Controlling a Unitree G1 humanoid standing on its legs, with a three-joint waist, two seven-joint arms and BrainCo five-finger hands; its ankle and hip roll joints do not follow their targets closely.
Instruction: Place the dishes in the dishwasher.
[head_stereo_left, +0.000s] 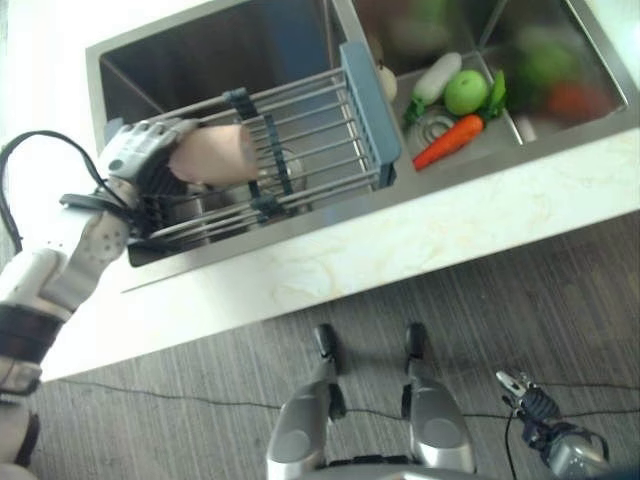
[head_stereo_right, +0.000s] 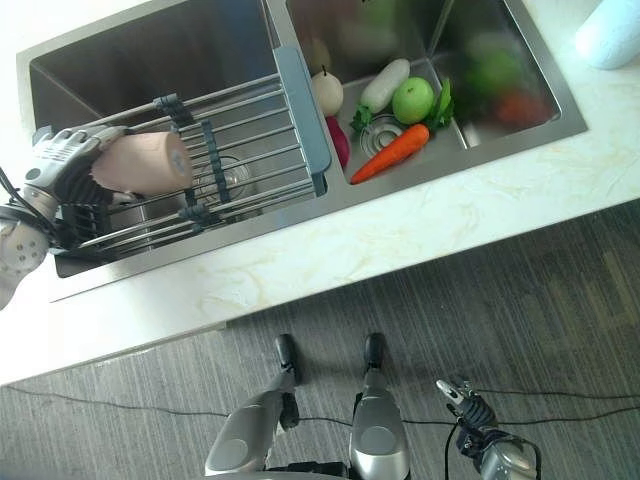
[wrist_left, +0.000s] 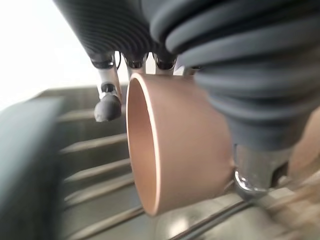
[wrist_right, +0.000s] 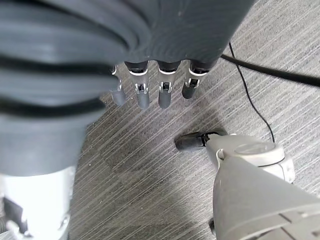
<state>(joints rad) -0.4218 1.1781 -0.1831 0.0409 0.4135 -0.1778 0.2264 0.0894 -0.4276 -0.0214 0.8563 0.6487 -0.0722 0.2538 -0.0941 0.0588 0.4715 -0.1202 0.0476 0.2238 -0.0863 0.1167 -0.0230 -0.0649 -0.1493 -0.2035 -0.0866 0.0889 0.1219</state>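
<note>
**Cup held over the rack**

The left hand (head_stereo_left: 145, 150) wraps its fingers round a smooth, peach-pink cylindrical cup (head_stereo_left: 215, 153) (lying sideways, open mouth away from the palm), just above the wire rack (head_stereo_left: 300, 140) spanning the steel sink (head_stereo_left: 200, 50). The right hand (wrist_right: 150, 92) hangs with relaxed fingers over ribbed grey floor (wrist_right: 150, 165).

left robot hand (head_stereo_left: 140, 150): fingers curled, gripping | right robot hand (wrist_right: 150, 90): hanging low, fingers relaxed
</note>
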